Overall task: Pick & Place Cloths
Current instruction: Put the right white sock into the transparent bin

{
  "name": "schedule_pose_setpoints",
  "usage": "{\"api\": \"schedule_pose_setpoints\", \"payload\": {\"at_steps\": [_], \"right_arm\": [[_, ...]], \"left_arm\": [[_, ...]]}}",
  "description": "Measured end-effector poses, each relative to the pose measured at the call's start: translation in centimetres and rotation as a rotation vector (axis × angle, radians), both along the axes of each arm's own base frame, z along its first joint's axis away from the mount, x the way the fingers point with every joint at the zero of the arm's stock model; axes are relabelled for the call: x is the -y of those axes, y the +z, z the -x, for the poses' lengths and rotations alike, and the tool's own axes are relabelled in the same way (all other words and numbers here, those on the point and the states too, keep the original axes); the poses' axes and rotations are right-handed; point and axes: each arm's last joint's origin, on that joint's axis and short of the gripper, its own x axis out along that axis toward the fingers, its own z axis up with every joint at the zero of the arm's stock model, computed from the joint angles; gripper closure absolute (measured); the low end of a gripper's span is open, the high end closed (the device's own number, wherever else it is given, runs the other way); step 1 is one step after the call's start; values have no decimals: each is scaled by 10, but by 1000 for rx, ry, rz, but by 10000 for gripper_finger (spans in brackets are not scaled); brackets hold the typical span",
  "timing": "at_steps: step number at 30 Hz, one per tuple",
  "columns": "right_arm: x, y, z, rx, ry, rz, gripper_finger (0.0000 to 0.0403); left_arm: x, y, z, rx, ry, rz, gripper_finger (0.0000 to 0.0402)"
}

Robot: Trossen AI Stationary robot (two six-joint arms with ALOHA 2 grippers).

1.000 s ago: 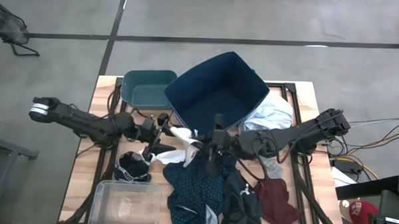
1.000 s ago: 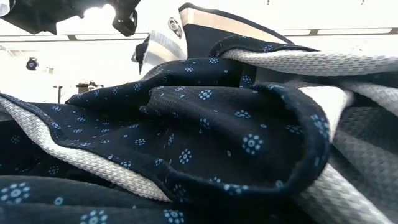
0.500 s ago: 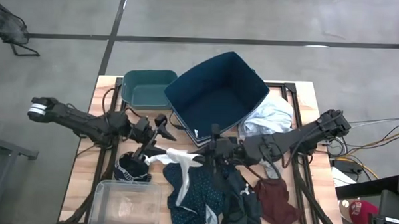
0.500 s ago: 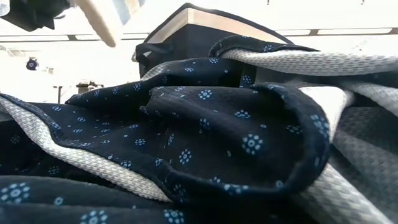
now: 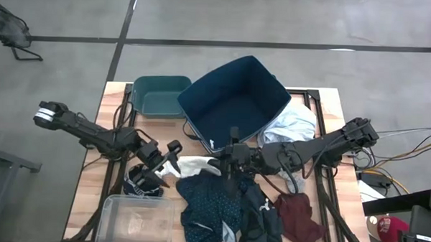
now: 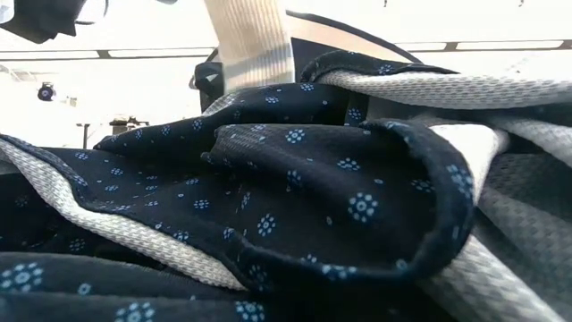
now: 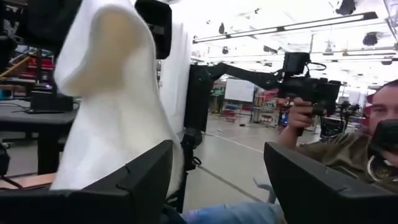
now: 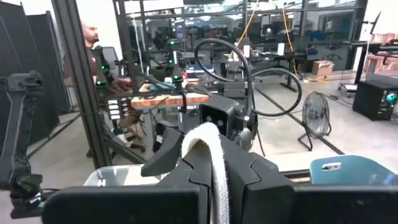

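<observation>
Watching the feeds here. The white sock (image 5: pixel 196 165) is strung out just below the middle of the overhead frame, between the two arms and right in front of the navy box (image 5: pixel 234 100). The right end effector (image 5: pixel 227 164) is clamped narrow on one end of it; on its wrist cam the white knit (image 8: pixel 214 163) is pinched tight between the fingers.

The left end effector (image 5: pixel 169 160) is at the sock's other end with its jaws standing wide. On the left wrist cam the sock (image 7: pixel 118 93) hangs against one finger (image 7: pixel 134 186), the other finger (image 7: pixel 311 186) is well clear of it, and a person (image 7: pixel 348 155) sits in the room behind.

In the low cam the sock (image 6: pixel 255 40) dangles at the top, above the dotted shirt (image 6: pixel 295 206) that fills the rest of that frame.

The other cloths are on the tabletop:
- The dotted shirt (image 5: pixel 209 207) is bottom centre in the overhead view.
- The black pieces (image 5: pixel 262 217) are just to its right.
- The maroon piece (image 5: pixel 298 217) is further right.
- The pale shirt (image 5: pixel 294 124) is bunched against the box's right side.
- A dark piece with white trim (image 5: pixel 143 182) lies under the left end effector, above the clear tub (image 5: pixel 136 219).

A teal bin (image 5: pixel 159 96) sits to the left of the box.
</observation>
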Motion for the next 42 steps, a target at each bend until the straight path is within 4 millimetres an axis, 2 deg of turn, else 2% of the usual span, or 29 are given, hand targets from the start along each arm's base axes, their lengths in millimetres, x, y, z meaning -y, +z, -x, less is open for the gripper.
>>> {"api": "schedule_pose_setpoints", "payload": {"at_steps": [4,10,16,24,26,28,31,34,35,38,42], "right_arm": [[-1,0,0,-3,2,-4,394],[-2,-4,-3,-2,8,-29,394],[-8,-13,-11,-5,33,-22,394],[-9,-12,-14,30,33,6,394],[-9,-12,-14,30,33,14,394],[-9,-13,-14,27,33,15,394],[-9,-14,-14,21,40,19,394],[-13,-16,-13,4,64,29,394],[-15,-16,-13,0,84,31,394],[-26,-19,-9,-23,139,40,387],[-41,-28,-1,-101,135,71,356]], "left_arm": [[0,-1,-2,-7,33,5,142],[-4,-7,-11,-11,271,-16,142],[-2,-5,-19,-10,281,-32,142],[2,-10,-32,-79,242,-29,147],[3,-12,-33,-101,240,-27,163],[3,-13,-34,-103,240,-26,196],[3,-13,-33,-106,230,-29,279],[6,-13,-31,-102,144,-40,372],[8,-12,-30,-107,104,-34,384],[11,-7,-24,-128,17,22,388],[10,9,-11,-170,-132,115,394]]}}
